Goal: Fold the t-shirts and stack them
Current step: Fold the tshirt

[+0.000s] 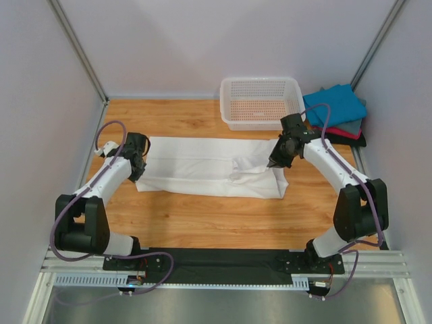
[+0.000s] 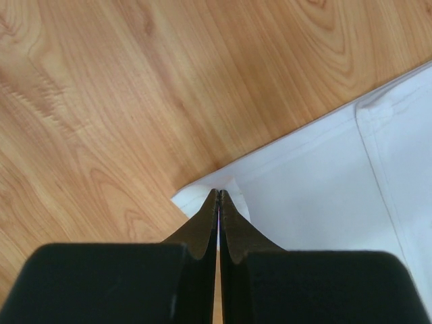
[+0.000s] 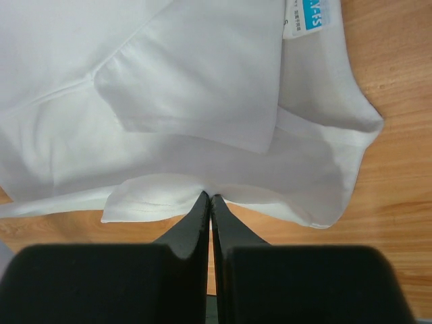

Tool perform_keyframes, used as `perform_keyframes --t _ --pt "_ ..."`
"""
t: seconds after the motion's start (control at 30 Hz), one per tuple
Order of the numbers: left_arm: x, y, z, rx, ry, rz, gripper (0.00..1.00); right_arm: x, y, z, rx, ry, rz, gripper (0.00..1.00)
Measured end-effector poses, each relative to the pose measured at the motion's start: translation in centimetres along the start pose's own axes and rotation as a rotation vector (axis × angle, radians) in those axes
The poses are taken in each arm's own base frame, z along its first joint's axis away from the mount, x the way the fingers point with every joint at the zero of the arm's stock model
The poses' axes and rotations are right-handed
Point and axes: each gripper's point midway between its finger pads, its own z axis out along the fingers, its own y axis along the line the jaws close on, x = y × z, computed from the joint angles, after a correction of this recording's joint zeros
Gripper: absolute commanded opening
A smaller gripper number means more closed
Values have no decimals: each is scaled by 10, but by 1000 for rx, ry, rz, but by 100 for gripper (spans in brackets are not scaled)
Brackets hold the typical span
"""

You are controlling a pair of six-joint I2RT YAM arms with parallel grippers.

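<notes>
A white t-shirt (image 1: 202,169) lies spread lengthwise across the middle of the wooden table, folded into a long strip. My left gripper (image 1: 138,162) is shut on its left corner; in the left wrist view the black fingertips (image 2: 219,196) pinch the hem corner of the white t-shirt (image 2: 324,202). My right gripper (image 1: 275,162) is shut on the shirt's right end, where the right wrist view shows the gripper (image 3: 210,197) pinching a fold of the white t-shirt (image 3: 189,101) near the blue neck label (image 3: 307,15). Folded t-shirts (image 1: 335,108), teal-blue on top of red, grey and black, sit stacked at the back right.
A white plastic mesh basket (image 1: 261,101) stands at the back, right of centre, beside the stack. Grey walls close in the table on the left, back and right. Bare wood (image 1: 202,223) lies between the shirt and the arm bases.
</notes>
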Motion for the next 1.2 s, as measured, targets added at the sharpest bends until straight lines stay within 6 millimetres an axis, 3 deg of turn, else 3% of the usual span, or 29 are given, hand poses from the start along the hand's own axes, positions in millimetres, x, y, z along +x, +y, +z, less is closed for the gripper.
perform_keyframes --t 0.27,0.67,0.83,1.2 --pt "3 -3 9 -20 6 31 0 -16 -4 7 11 -6 -14 0" --pt "-6 -35 17 -4 -12 48 0 -45 11 17 3 -30 -51 0" --pt "-7 -46 24 -13 -26 71 0 -47 7 24 19 -18 -57 1" --pt "0 -44 40 -66 -22 109 0 -48 -5 50 64 28 -54 0"
